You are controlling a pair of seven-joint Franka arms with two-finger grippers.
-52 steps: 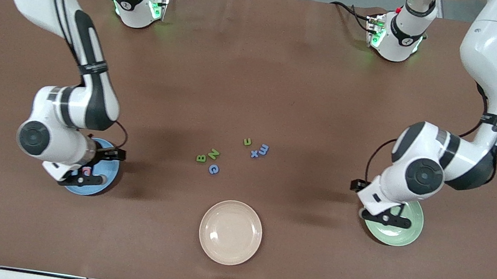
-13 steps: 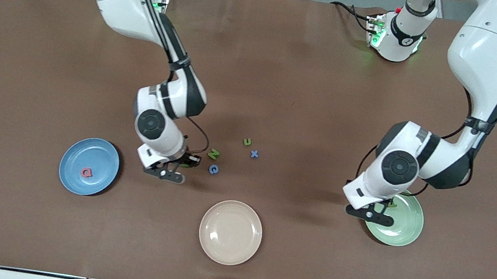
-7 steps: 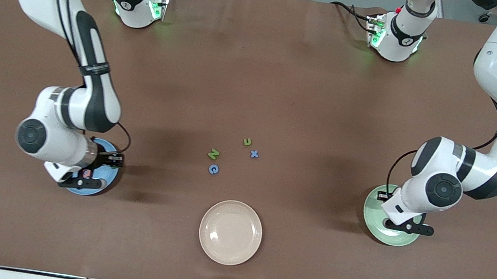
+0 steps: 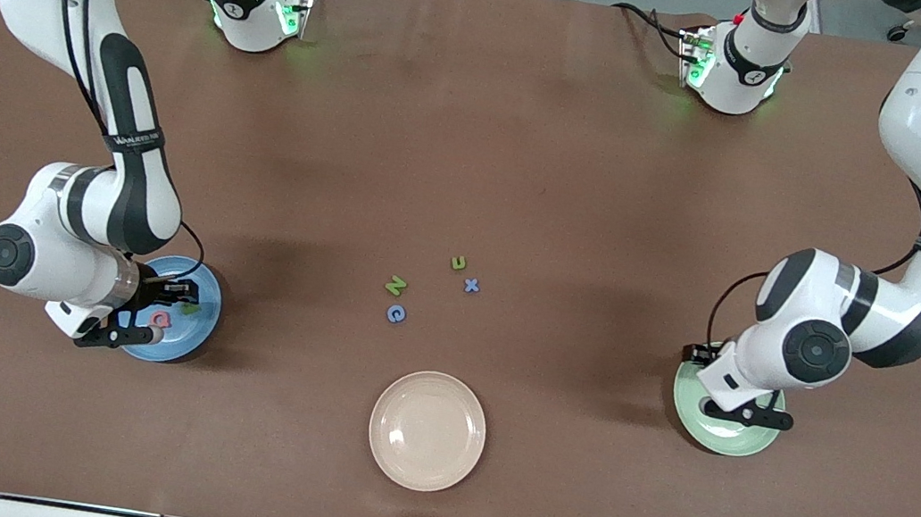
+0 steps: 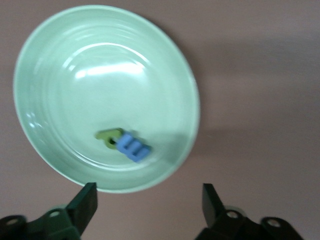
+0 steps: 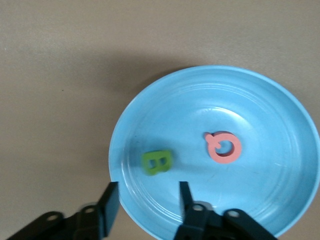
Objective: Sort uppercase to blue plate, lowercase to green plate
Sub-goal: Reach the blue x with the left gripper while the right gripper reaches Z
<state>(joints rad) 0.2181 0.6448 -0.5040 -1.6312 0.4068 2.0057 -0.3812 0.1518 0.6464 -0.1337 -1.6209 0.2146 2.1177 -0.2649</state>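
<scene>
Both jaws stand open and empty: your right gripper over the blue plate, left gripper over the green plate. Lift straight, or fingers may clip rims and scatter the green B or blue m.

Blue plate on brown table, green B beside pink Q (apart), right gripper fingers parted, empty

Brown table: blue plate, cream plate, green plate, four loose letters.

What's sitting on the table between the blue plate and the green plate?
In the front view: between the blue plate and green plate lie four loose letters, plus the cream plate, nearer the camera.
</scene>
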